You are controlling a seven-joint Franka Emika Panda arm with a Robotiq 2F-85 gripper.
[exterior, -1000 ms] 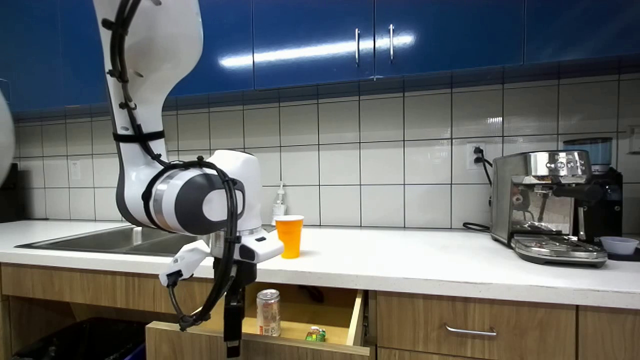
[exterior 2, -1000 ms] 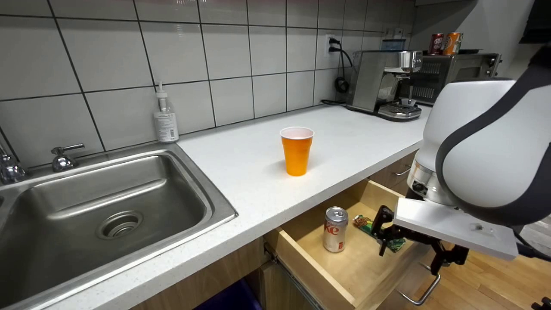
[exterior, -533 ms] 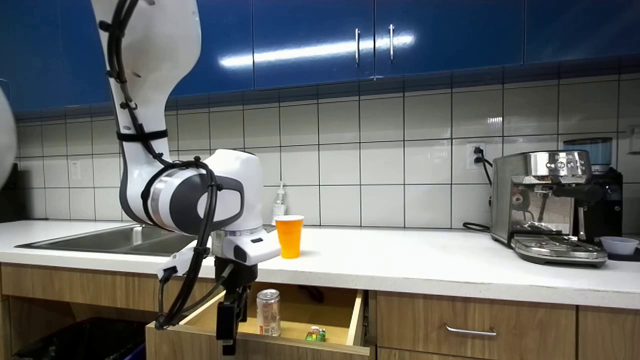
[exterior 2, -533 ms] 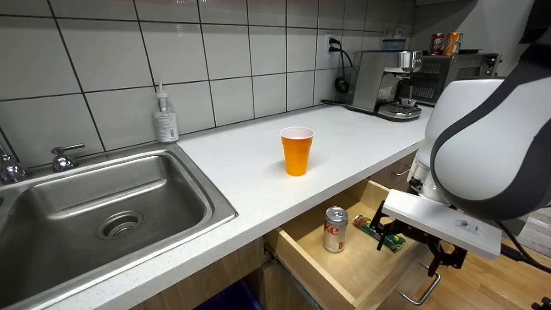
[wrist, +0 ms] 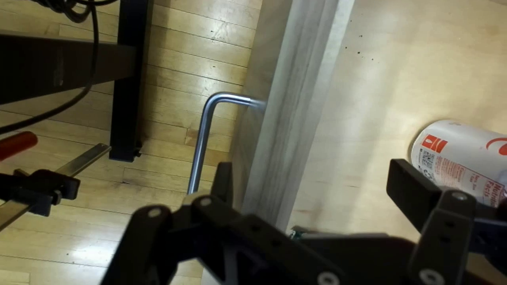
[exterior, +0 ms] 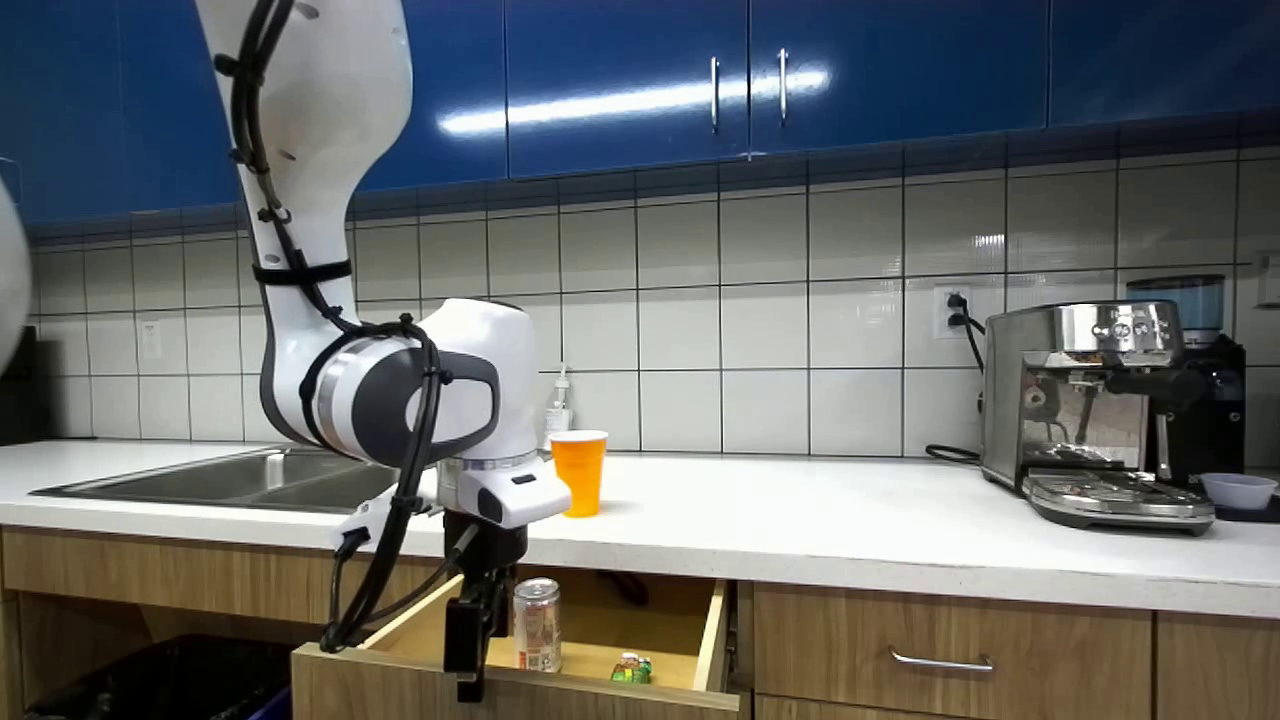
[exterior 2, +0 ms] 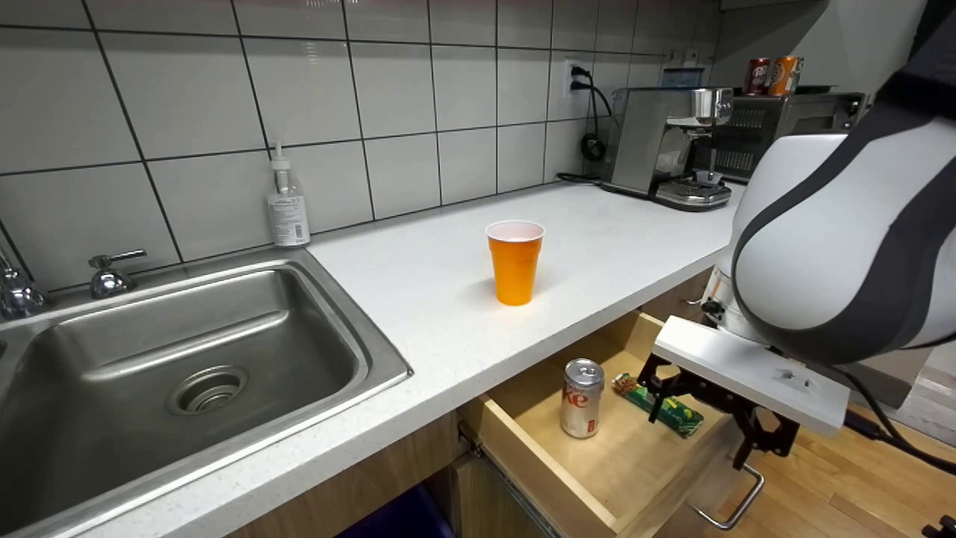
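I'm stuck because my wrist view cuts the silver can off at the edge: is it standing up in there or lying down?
Observer: Standing up! In both exterior views the silver Coke can is upright inside the open drawer.

Operator: Cool! And what's that teeny green bit peeking out by the gripper?

Observer: It looks like the end of the long green snack-bar wrapper, which an exterior view shows lying flat near the can.
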